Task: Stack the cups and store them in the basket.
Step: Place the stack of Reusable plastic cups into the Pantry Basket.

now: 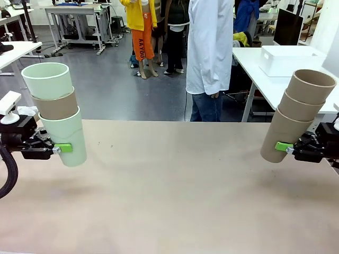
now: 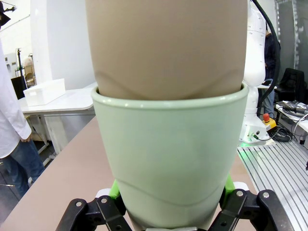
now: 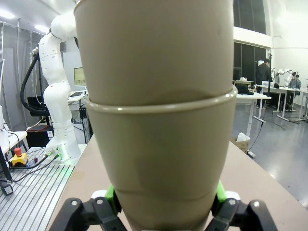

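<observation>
My left gripper point(image 1: 63, 148) is shut on the bottom mint green cup point(image 1: 70, 133) of a stack of three held above the table's left side. A tan cup point(image 1: 56, 105) sits in it and a second mint cup point(image 1: 47, 79) on top. In the left wrist view the mint cup point(image 2: 171, 144) stands between the green pads point(image 2: 114, 188) with the tan cup point(image 2: 168, 43) nested inside. My right gripper point(image 1: 285, 146) is shut on the lowest of three nested tan cups point(image 1: 297, 114), tilted and held over the right edge. The white basket point(image 1: 290, 59) sits on a separate table at the far right.
The brown table point(image 1: 175, 185) stretches bare between both arms. A person in a white coat point(image 1: 211, 47) stands at the far side, hands down. The right arm's white base point(image 2: 255, 72) and the left arm's base point(image 3: 57, 151) stand beside the table.
</observation>
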`<state>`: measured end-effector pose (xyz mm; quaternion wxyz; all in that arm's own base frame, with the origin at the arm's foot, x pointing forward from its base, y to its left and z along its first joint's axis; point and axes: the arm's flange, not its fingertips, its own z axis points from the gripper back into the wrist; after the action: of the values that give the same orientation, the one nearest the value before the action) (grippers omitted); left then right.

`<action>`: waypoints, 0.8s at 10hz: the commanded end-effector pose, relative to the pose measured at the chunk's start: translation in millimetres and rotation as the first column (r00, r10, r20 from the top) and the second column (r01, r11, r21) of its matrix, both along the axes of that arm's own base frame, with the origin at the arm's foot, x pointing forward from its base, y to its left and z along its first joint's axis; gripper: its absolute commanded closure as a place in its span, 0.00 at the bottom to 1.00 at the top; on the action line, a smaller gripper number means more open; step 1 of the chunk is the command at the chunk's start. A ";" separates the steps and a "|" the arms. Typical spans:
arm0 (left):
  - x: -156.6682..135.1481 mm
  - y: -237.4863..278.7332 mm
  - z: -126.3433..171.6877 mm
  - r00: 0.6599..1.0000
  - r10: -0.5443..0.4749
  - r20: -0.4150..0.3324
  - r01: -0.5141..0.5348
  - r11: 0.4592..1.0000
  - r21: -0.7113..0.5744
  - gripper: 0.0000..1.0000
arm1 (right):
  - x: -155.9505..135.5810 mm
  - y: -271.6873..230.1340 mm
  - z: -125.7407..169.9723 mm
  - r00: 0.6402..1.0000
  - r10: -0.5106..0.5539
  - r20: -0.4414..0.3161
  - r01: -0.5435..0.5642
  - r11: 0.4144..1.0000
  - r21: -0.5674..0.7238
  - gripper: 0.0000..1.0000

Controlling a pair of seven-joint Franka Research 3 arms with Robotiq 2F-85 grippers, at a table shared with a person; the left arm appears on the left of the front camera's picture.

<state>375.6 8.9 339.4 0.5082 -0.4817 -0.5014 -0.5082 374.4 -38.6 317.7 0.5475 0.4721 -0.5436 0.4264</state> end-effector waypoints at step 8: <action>0.3 -0.8 3.9 1.000 -0.004 0.008 0.004 1.000 -0.006 0.15 | 0.3 -0.2 4.1 1.000 -0.002 0.008 0.002 1.000 0.005 0.15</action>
<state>375.6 8.9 339.4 0.5082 -0.4817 -0.5014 -0.5082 374.4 -38.6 317.7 0.5475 0.4721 -0.5436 0.4264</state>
